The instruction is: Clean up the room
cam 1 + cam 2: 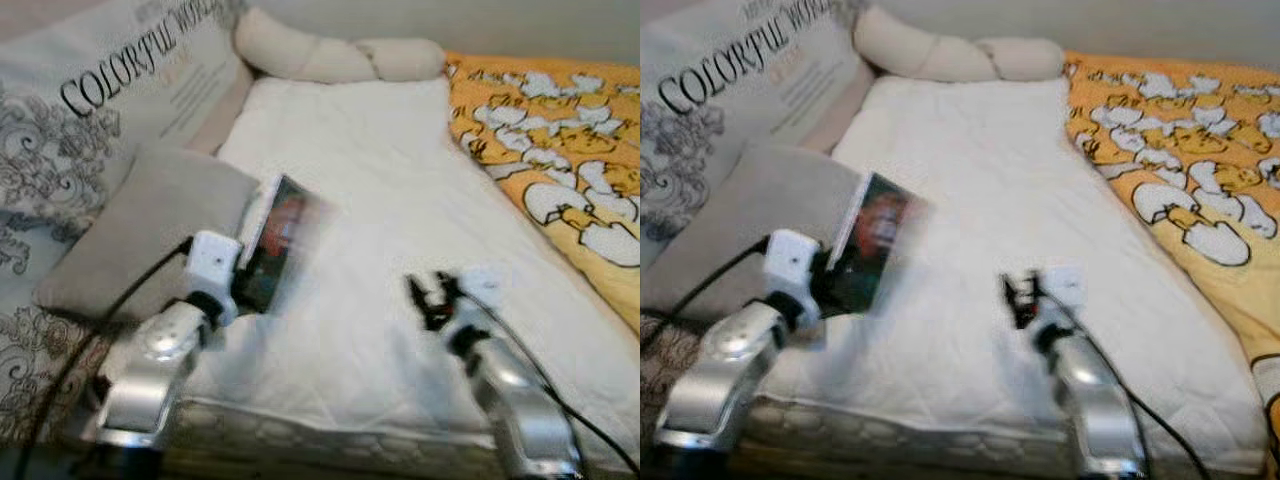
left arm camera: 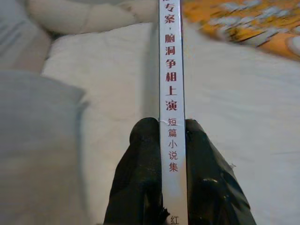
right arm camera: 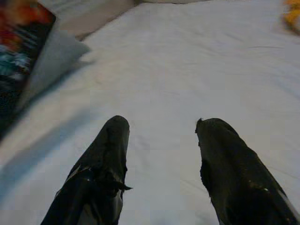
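Left eye view: bed with a white quilt (image 1: 400, 230) down the middle, an orange blanket (image 1: 560, 140) with a white cartoon print on the right, a grey pillow (image 1: 140, 230) at left. Behind the pillow lies a printed cushion (image 1: 90, 110) with large lettering. A cream knotted bolster (image 1: 330, 55) lies across the head of the bed.

Left gripper (image 1: 255, 270) is raised over the quilt's left edge, just beside the pillow, and holds a book (image 1: 280, 235) upright, dark cover with red showing toward the camera. Left wrist view: both black fingers (image 2: 140, 178) pinch the book (image 2: 171, 93) from either side, its white spine with red Chinese characters running between them. Grip is closed onto the book.

Right gripper (image 1: 430, 295) hovers low over the middle of the quilt, near its front edge. Right wrist view: two fingers (image 3: 105, 159) parted wide, nothing between them, white quilt (image 3: 187, 70) beyond. Book (image 3: 18, 51) visible off to one side there.
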{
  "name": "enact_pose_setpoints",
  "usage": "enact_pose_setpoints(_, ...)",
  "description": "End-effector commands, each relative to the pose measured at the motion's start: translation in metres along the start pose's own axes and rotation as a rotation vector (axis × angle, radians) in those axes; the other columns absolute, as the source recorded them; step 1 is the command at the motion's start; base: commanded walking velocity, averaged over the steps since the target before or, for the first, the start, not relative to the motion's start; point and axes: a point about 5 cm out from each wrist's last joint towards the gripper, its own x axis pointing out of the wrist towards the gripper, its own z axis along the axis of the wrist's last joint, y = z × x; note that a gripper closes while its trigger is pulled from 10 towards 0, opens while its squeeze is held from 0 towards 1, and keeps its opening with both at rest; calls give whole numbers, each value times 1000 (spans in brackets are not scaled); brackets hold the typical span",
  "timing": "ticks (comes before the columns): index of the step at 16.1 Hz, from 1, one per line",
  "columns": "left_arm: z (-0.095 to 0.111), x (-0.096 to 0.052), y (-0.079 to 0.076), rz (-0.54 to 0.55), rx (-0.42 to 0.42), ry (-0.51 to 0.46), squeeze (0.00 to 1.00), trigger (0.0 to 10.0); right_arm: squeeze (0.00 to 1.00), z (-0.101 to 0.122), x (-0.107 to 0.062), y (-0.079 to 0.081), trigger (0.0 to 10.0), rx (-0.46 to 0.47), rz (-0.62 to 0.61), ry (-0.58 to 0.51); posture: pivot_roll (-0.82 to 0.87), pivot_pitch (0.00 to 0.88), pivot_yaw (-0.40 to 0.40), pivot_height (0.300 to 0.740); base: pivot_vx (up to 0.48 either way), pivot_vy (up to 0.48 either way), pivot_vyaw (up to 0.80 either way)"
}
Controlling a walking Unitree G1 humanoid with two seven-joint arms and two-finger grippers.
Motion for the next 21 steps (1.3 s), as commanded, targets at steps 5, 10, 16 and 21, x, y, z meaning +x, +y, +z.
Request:
enact_pose_setpoints(5, 12, 6, -4, -43, 23, -46, 0, 10000, 0, 2, -4, -17, 10000, 43, -84, -15, -12, 0, 36, 740, 303, 0, 0)
enact_pose_setpoints(10, 14, 26, -11, -177, -45, -2, 0, 10000, 0, 9, -5, -28, 10000, -35, -3, 6, -23, 0, 45, 740, 61, 0, 0)
enact_pose_setpoints(16, 21, 73, -11, -344, -353, 138, 0, 10000, 0, 27, -23, -43, 10000, -97, 346, 145, -79, 0, 64, 740, 0, 0, 0)
enact_pose_setpoints(21, 11, 98, -25, -379, -607, 255, 0, 10000, 0, 36, -39, -48, 10000, -137, 493, 245, -129, 0, 66, 740, 0, 0, 0)
